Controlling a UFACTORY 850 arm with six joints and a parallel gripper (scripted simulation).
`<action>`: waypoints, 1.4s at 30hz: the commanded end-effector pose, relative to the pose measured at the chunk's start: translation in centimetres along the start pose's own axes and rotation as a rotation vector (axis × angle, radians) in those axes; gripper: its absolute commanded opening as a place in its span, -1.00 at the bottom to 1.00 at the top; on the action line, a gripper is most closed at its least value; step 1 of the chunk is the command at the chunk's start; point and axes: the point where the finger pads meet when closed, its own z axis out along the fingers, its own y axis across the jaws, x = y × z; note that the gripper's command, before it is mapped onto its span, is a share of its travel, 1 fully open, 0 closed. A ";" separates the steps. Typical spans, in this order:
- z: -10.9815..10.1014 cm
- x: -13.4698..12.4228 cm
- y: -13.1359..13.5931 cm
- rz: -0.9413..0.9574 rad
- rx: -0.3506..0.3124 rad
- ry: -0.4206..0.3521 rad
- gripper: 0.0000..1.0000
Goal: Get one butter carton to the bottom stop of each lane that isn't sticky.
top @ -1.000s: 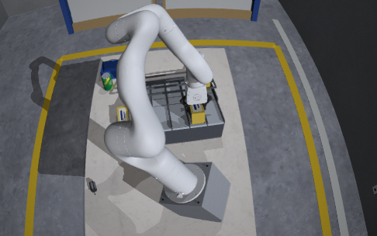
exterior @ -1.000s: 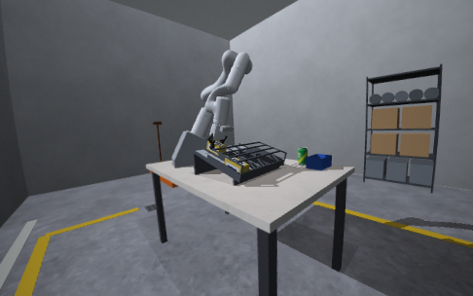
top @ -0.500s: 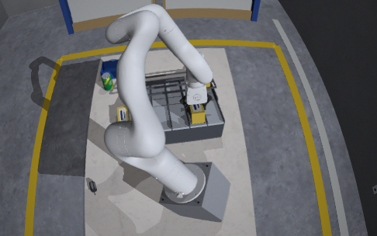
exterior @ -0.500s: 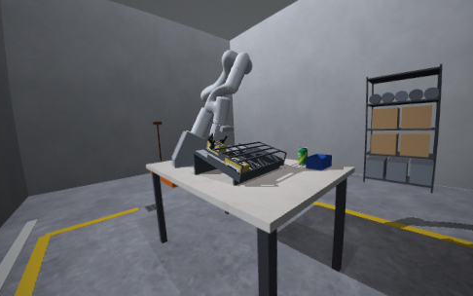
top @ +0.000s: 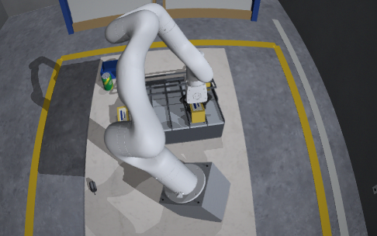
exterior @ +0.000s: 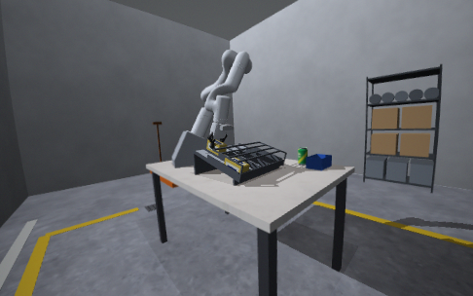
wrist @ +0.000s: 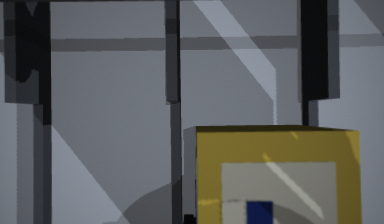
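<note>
My gripper (top: 196,109) (exterior: 215,142) reaches down into a lane on the right side of the sloped shelf (top: 216,125) (exterior: 212,170). It is shut on a yellow butter carton (top: 198,116) (exterior: 215,147) (wrist: 275,175) with a white and blue label, near the shelf's end closest to the robot base. The wrist view shows the carton's top and the dark lane dividers (wrist: 173,65), but not my fingers. A second butter carton (top: 122,113) lies on the table left of the shelf, partly hidden by the arm. Another yellow carton (exterior: 236,166) shows at the shelf's near side in the exterior view.
A green can (top: 108,82) (exterior: 303,156) and a blue box (top: 108,68) (exterior: 319,161) stand on the table (top: 235,163) (exterior: 266,200) beyond the shelf's far left corner. The robot base (top: 185,186) sits in front of the shelf. The arm hides the shelf's left lanes.
</note>
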 end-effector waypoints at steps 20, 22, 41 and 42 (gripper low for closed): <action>-11.1 -2.5 0.0 0.000 -0.001 0.300 -1.00; -11.6 -2.8 0.0 0.000 -0.001 0.300 -1.00; -12.5 -1.5 -8.5 -0.001 -0.003 0.297 -1.00; -12.5 -1.5 -8.5 -0.001 -0.003 0.297 -1.00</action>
